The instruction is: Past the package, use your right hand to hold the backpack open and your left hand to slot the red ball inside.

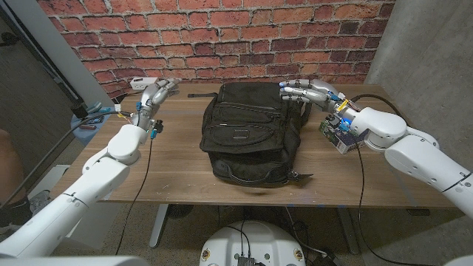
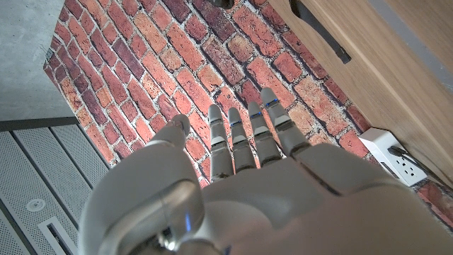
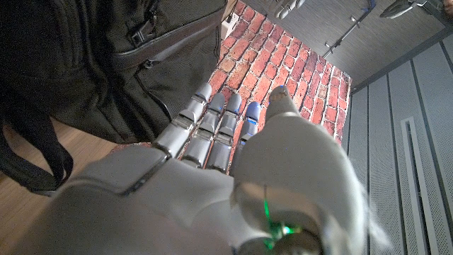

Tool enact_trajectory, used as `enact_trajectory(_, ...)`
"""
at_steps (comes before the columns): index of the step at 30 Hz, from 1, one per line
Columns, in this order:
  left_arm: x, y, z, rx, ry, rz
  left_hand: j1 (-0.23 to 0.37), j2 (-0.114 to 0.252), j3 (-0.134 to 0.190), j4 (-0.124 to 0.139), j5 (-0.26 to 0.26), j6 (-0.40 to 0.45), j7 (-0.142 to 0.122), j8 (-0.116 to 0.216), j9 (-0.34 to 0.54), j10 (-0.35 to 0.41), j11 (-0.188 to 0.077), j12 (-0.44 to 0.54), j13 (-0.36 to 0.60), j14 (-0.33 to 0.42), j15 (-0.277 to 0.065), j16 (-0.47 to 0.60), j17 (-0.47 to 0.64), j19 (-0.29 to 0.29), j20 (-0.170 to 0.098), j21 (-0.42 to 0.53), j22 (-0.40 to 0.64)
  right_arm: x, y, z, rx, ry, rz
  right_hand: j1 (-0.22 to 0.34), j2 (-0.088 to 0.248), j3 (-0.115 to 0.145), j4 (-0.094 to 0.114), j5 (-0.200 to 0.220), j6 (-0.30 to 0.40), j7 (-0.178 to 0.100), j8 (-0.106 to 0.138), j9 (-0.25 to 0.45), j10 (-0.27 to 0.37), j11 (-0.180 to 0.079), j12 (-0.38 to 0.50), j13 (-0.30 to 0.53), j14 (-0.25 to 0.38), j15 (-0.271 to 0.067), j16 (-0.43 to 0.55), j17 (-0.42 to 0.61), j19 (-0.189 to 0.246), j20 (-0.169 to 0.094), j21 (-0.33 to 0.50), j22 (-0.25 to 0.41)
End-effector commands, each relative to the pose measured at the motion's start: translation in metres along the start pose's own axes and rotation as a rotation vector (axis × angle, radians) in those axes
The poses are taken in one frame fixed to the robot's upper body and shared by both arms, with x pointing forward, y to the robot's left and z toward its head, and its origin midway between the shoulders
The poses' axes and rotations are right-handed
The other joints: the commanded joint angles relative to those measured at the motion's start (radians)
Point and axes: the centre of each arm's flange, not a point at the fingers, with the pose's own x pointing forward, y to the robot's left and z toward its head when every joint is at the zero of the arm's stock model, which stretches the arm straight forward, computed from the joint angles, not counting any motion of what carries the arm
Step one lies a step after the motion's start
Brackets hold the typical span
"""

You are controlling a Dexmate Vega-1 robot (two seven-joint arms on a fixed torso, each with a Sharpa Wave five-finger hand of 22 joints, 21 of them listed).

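Brickwork (image 1: 222, 29) is running along behind the wooden table (image 1: 177, 159), and from left to right the scene is reading as follows. At the far left corner a white power strip (image 1: 144, 83) is lying near the wall, and just by it the left hand (image 1: 154, 96) is hovering over the table with its fingers (image 2: 244, 138) spread apart and nothing in its grasp (the left wrist view is showing them stretched toward the bricks). In the middle the black backpack (image 1: 253, 133) is lying on the table, its handle facing the near edge. At the backpack's far right corner the right hand (image 1: 304, 91) is reaching in with its fingers (image 3: 212, 124) extended and slack, right beside the fabric, clasping nothing.
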Motion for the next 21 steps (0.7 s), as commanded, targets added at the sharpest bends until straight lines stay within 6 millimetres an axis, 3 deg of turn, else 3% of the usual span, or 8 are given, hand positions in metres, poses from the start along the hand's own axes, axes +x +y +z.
enact_trajectory(1,-0.005,0.006,-0.009,-0.058,-0.014,0.030,-0.083,-0.075,0.009,-0.001,0.008,-0.005,-0.005,-0.002,0.004,0.010,0.001,-0.002,0.006,0.000,0.002,0.002,0.003,-0.003,0.002,0.006,0.002,0.020,0.000,-0.016,0.079,-0.053,-0.048,-0.012,0.000,0.001,0.005,-0.003,-0.003,0.000,0.000,0.003,-0.002,0.003,0.001,0.003,-0.001,-0.059,0.005,0.002,0.009,-0.005,0.003,0.003)
enact_trajectory(21,0.009,-0.004,-0.031,-0.147,-0.004,0.092,-0.092,-0.070,0.018,0.000,0.009,-0.002,-0.001,-0.003,0.006,0.011,0.005,-0.003,0.007,-0.003,0.004,0.002,0.004,-0.007,0.004,0.005,0.002,0.049,-0.009,-0.036,0.130,-0.051,-0.097,-0.021,0.002,0.005,0.005,-0.006,-0.013,-0.003,0.000,0.001,-0.003,0.002,0.005,0.007,-0.004,-0.061,0.009,0.002,0.008,-0.010,0.002,0.003)
